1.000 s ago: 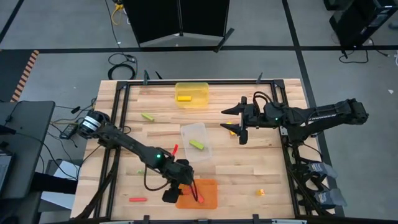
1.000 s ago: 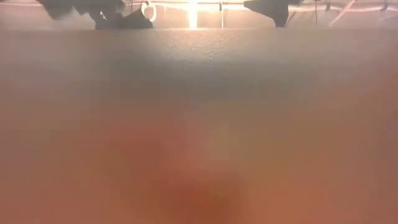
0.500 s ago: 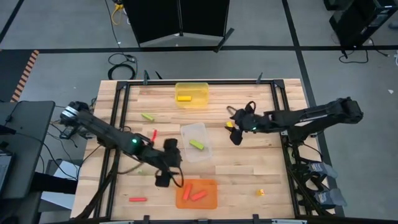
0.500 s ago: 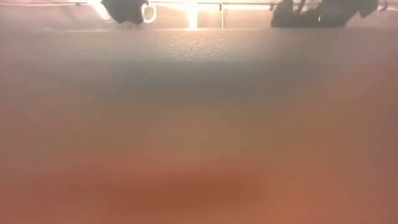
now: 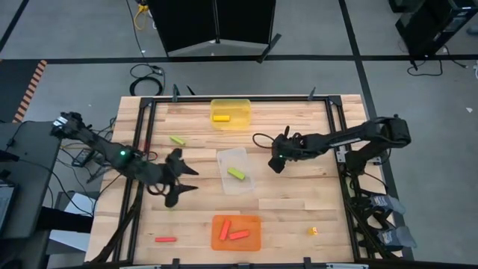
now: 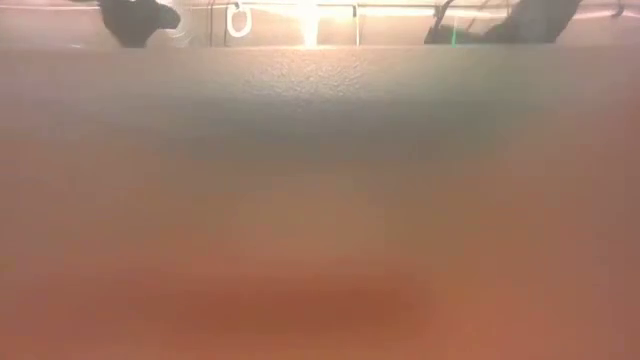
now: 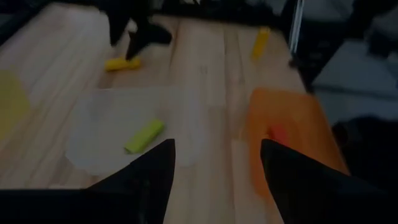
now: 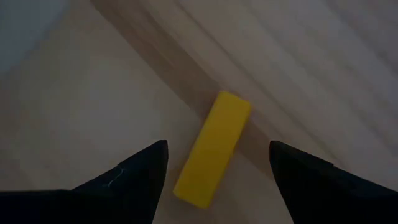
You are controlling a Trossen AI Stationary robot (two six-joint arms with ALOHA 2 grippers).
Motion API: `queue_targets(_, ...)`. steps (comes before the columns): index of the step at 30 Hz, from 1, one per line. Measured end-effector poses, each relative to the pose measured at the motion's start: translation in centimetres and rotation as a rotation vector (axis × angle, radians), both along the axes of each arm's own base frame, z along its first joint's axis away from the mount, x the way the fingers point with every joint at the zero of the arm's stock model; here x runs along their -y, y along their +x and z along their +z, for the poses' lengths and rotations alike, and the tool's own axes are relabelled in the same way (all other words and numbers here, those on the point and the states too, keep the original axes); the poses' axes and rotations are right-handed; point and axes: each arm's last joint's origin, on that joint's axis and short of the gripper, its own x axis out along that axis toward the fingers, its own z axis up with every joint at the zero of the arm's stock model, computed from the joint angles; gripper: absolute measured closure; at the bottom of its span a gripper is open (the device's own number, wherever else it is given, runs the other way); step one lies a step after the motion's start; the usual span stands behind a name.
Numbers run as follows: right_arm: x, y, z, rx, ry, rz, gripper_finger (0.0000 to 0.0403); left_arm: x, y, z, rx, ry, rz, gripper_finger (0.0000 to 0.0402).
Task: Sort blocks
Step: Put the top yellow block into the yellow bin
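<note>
My right gripper (image 8: 217, 168) is open and points down at a yellow block (image 8: 213, 149) that lies flat on the table. Its fingers stand on either side of the block without touching it, right of the clear tray (image 5: 276, 158). My left gripper (image 5: 181, 176) is open and holds nothing, left of the clear tray (image 5: 226, 158). That tray holds a lime block (image 5: 236, 173). Two red blocks (image 5: 232, 232) lie in the orange tray (image 5: 254, 243), and one yellow block (image 5: 219, 117) lies in the yellow tray (image 5: 243, 106).
Loose on the table are a lime block (image 5: 177, 140) near the far left, a red block (image 5: 165, 240) at the near left and a small yellow block (image 5: 314, 231) at the near right. An orange blur fills the low view, leaving only dark arm shapes (image 6: 135, 18) at its top.
My left gripper has left a red block in the orange tray, which now holds two. It has drawn back toward the table's left and far side. My right gripper has tipped from level to pointing down and has come over the yellow block.
</note>
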Motion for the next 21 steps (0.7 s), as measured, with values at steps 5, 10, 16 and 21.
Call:
queue_targets(5,1.0,0.4,-1.8,-0.060,0.034,-0.022,0.0112,-1.0,-1.8,-1.0,0.075,-0.053,0.061,0.0158)
queue_targets(10,1.8,0.8,-3.1,-0.089,0.073,-0.027,0.0117,-1.4,-2.3,-1.7,0.114,-0.053,0.094,0.0159)
queue_targets(16,1.9,1.0,-3.7,-0.099,0.101,-0.013,0.0170,-1.4,-2.2,-1.8,0.116,-0.039,0.113,0.0159)
queue_targets(21,1.9,1.0,-3.3,-0.074,0.106,-0.002,0.0269,-1.4,-2.2,-1.8,0.116,-0.042,0.115,0.0159)
